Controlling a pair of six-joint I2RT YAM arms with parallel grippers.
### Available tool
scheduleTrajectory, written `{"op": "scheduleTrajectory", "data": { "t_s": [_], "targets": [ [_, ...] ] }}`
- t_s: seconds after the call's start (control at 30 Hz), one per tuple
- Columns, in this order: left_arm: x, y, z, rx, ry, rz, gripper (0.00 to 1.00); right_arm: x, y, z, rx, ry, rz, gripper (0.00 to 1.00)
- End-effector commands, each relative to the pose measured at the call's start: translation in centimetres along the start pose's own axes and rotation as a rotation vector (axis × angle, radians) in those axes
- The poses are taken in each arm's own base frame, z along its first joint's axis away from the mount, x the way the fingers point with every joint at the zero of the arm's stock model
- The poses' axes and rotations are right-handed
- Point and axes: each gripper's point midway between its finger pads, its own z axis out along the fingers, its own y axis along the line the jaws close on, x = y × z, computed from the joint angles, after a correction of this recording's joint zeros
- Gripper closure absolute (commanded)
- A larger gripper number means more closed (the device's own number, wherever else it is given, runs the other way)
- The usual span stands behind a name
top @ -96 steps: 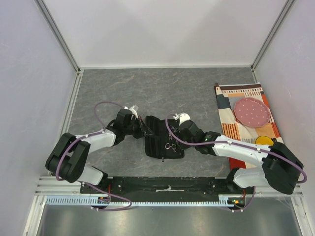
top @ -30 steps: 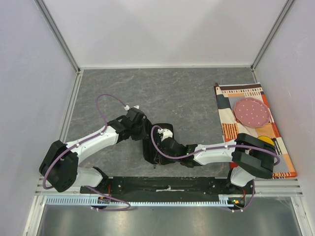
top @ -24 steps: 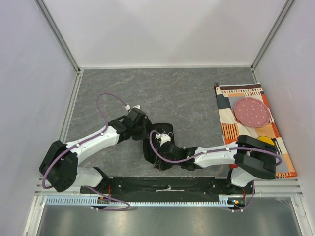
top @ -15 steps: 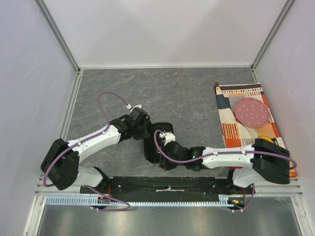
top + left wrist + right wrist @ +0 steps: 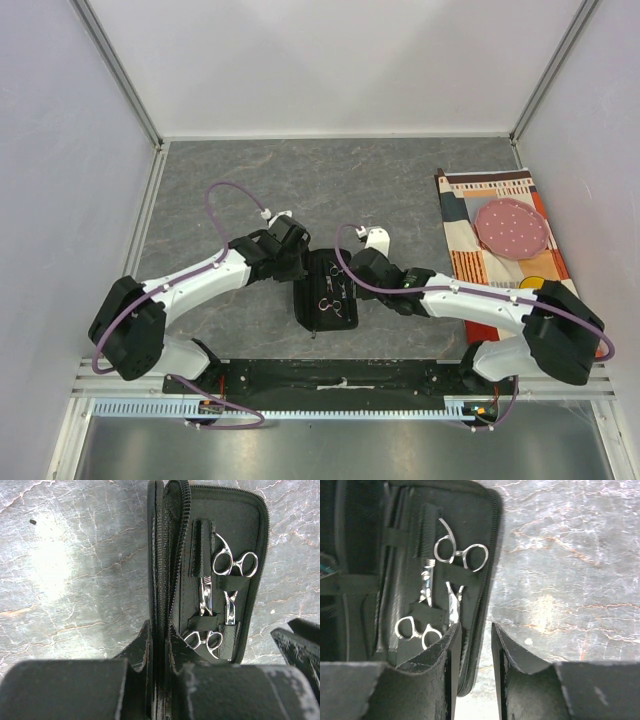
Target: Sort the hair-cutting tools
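The black pouch [image 5: 330, 292] lies open on the grey table between my arms. Two silver scissors sit under its straps, one with its rings at the far end [image 5: 235, 562] [image 5: 462, 555] and one with its rings at the near end [image 5: 204, 641] [image 5: 415, 630]. A black sleeve covers the blade tips of one. I cannot make out the narrow-handled comb tool. My left gripper [image 5: 300, 262] [image 5: 159, 640] is shut on the pouch's folded left flap. My right gripper [image 5: 352, 272] [image 5: 475, 635] is open, its jaws straddling the pouch's right zip edge.
A patterned cloth [image 5: 468, 235] lies at the right wall with a pink plate [image 5: 512, 228] and a yellow thing [image 5: 540, 287] on it. Walls close in the left, back and right. A metal rail [image 5: 340, 385] runs along the near edge.
My right arm has drawn back from over the pouch's near left to its right edge. The scissors inside now show. My left gripper has stayed on the left flap.
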Motion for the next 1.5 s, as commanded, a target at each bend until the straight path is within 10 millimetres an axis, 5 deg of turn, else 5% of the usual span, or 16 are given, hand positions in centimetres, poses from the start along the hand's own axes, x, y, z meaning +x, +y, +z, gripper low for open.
{"op": "scheduleTrajectory", "data": {
  "t_s": [0.0,0.03,0.17,0.4,0.9,1.1,1.23,1.47],
  "targets": [
    [-2.4,-0.7,-0.4,-0.009,-0.085,0.03,0.98,-0.6,-1.8,1.7,0.066,-0.016,-0.028,0.66],
    [-2.4,-0.7,-0.4,-0.009,-0.085,0.03,0.98,-0.6,-1.7,2.0,0.062,-0.02,-0.024,0.67],
    [-2.4,-0.8,-0.4,-0.01,-0.082,0.036,0.98,-0.1,-2.2,3.3,0.079,-0.003,-0.014,1.0],
    [-2.5,-1.1,-0.4,-0.003,-0.082,0.039,0.98,1.1,-3.2,4.9,0.113,0.028,-0.019,1.0],
    [-2.4,-2.3,-0.2,0.028,-0.059,0.051,0.98,4.8,-0.4,6.6,-0.05,0.14,0.048,1.0],
    [-2.8,-2.5,-0.7,0.046,-0.082,0.056,0.87,5.0,-0.7,6.4,-0.048,0.14,0.043,1.0],
    [-2.9,-3.0,-1.1,0.099,-0.106,0.056,0.71,5.4,-0.8,6.4,-0.049,0.15,0.041,1.0],
    [-3.2,-4.4,-2.5,0.207,-0.142,0.057,0.62,5.8,-1.0,6.4,-0.051,0.16,0.041,1.0]
  ]
}}
